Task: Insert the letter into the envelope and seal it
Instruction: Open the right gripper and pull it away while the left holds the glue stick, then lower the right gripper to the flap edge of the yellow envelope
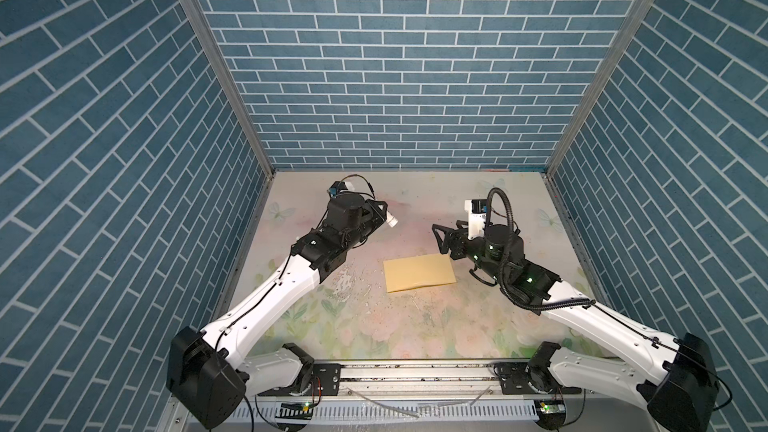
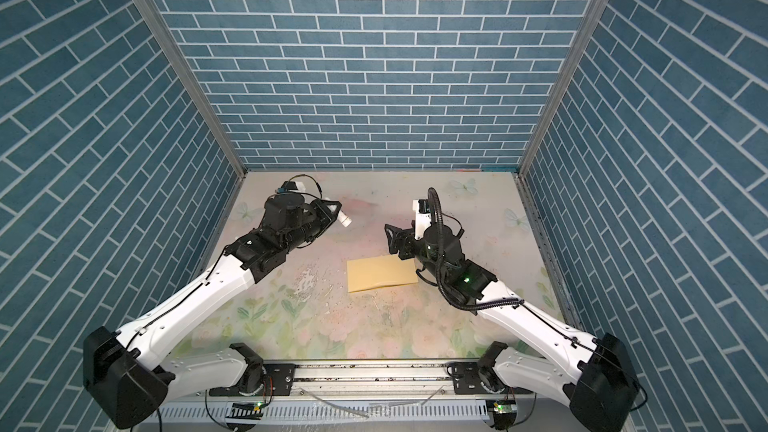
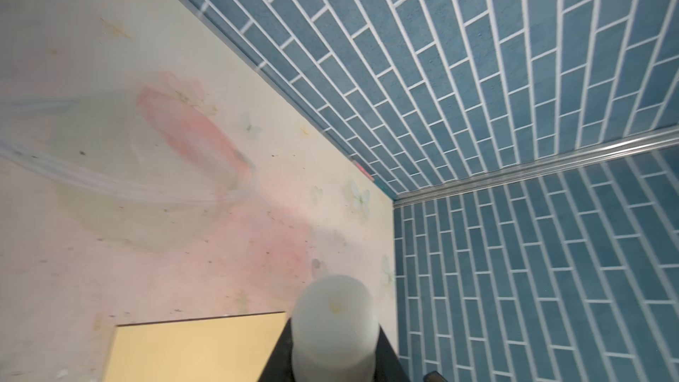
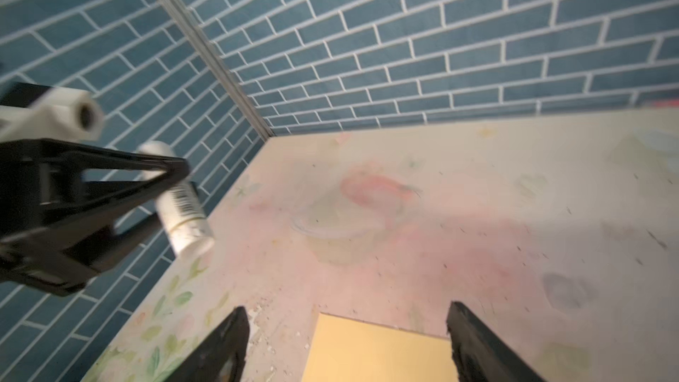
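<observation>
The yellow-tan envelope (image 1: 417, 273) (image 2: 380, 273) lies flat near the middle of the table, with no flap sticking out. The letter is out of view. My left gripper (image 1: 383, 213) (image 2: 337, 210) hovers near the middle of the table, a little to the left of the envelope, shut on a white glue stick (image 1: 391, 220) (image 2: 344, 219) (image 3: 334, 328) (image 4: 182, 207). My right gripper (image 1: 438, 239) (image 2: 390, 238) (image 4: 345, 310) hangs open well above the envelope's far right corner with nothing between its fingers; the envelope (image 4: 378, 350) shows below the gap.
The floral table top (image 1: 374, 326) carries white flecks and scuffs (image 1: 345, 284) left of the envelope. Blue brick walls (image 1: 395, 76) close in the back and both sides. A metal rail (image 1: 415, 371) runs along the front edge.
</observation>
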Motion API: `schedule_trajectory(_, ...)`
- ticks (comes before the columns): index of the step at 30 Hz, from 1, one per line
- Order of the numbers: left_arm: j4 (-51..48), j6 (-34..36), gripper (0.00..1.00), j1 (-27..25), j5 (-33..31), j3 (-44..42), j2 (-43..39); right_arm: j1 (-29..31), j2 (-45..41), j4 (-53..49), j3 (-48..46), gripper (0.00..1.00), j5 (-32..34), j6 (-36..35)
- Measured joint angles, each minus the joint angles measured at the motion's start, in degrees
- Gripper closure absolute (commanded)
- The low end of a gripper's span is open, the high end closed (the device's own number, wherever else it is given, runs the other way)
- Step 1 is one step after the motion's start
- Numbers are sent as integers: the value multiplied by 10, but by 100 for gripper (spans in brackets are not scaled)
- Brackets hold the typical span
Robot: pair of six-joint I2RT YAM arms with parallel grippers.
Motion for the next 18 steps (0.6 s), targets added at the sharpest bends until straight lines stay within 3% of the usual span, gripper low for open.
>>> schedule_trajectory(6, -37, 64, 100, 0, -20, -14, 0, 24, 12, -158, 10, 19, 29, 184)
schedule_trajectory(12, -49, 84, 100, 0, -19, -30, 0, 53, 83, -251, 36, 18, 30, 362)
schedule_trajectory(18, -50, 92, 100, 0, -20, -51, -4, 62, 146, -298, 77, 26, 5, 488)
